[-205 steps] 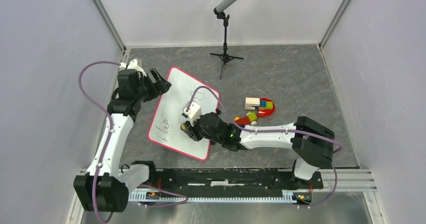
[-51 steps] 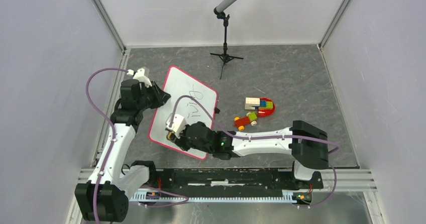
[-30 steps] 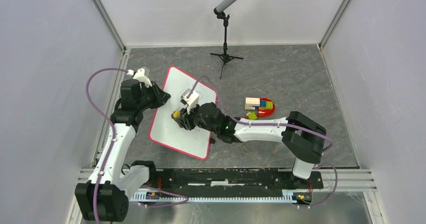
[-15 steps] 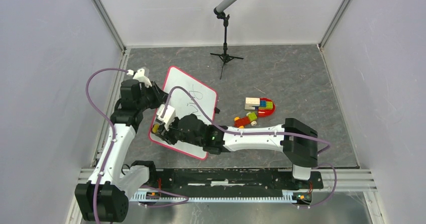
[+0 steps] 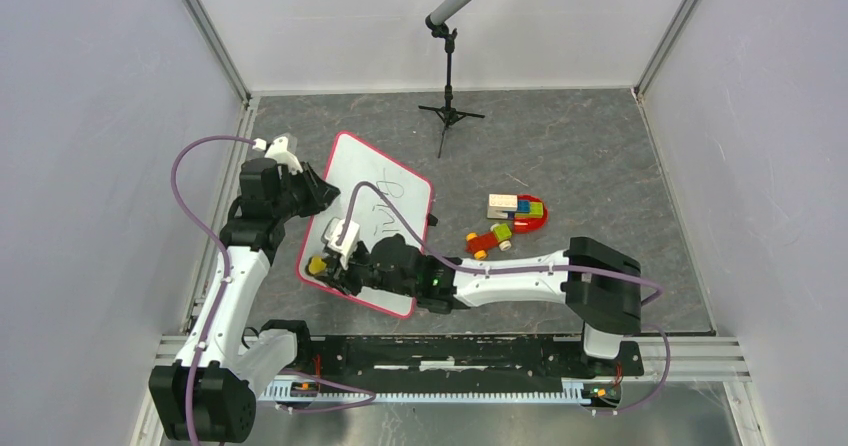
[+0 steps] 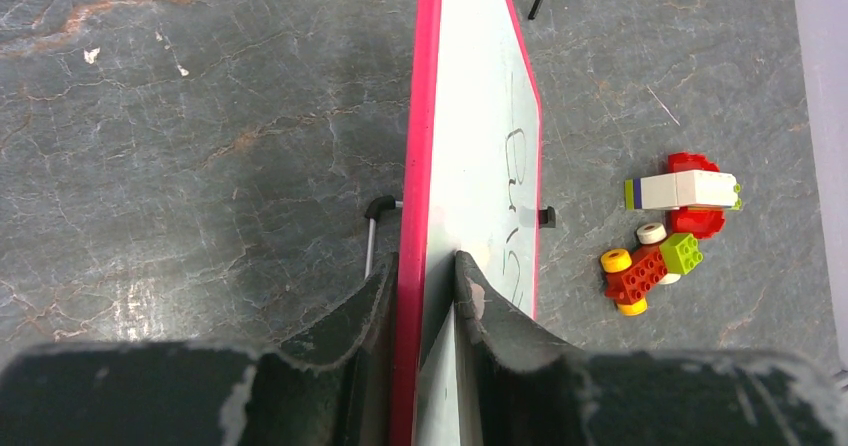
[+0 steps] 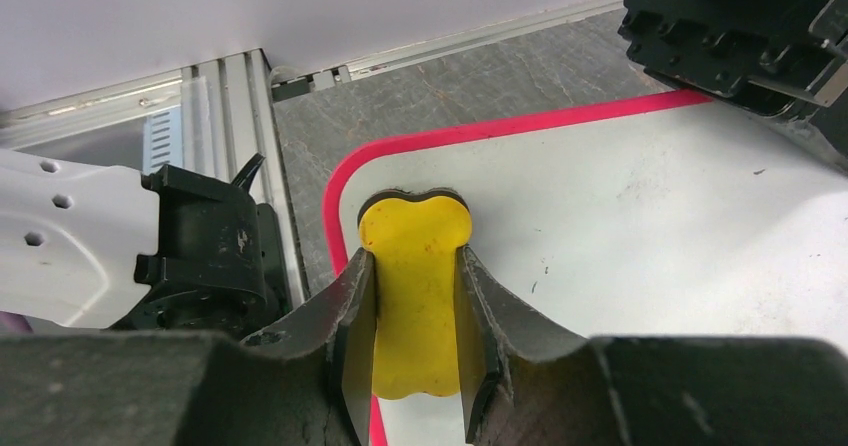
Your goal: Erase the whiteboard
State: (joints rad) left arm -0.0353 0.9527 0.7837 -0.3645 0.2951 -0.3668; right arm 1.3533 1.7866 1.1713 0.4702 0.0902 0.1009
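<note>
The whiteboard (image 5: 356, 178), white with a pink-red frame, lies tilted on the grey floor left of centre. Black handwriting (image 5: 385, 202) shows on its far half; its near half is clean. My left gripper (image 5: 318, 194) is shut on the board's left edge, one finger on each face (image 6: 425, 266). My right gripper (image 5: 327, 262) is shut on a yellow eraser (image 5: 317, 265), which rests on the board's near-left corner by the frame. In the right wrist view the eraser (image 7: 415, 226) sits between the fingers (image 7: 415, 254) over the white surface (image 7: 620, 236).
A microphone on a small tripod (image 5: 447, 76) stands at the back. Right of the board are a red plate with toy bricks (image 5: 518, 210) and a small brick car (image 5: 488, 238). Walls close in on three sides; a metal rail (image 5: 450, 366) runs along the front.
The right gripper wiped the eraser over the board to its near-left corner. Writing on the near half is gone. The left gripper closed on the edge.
</note>
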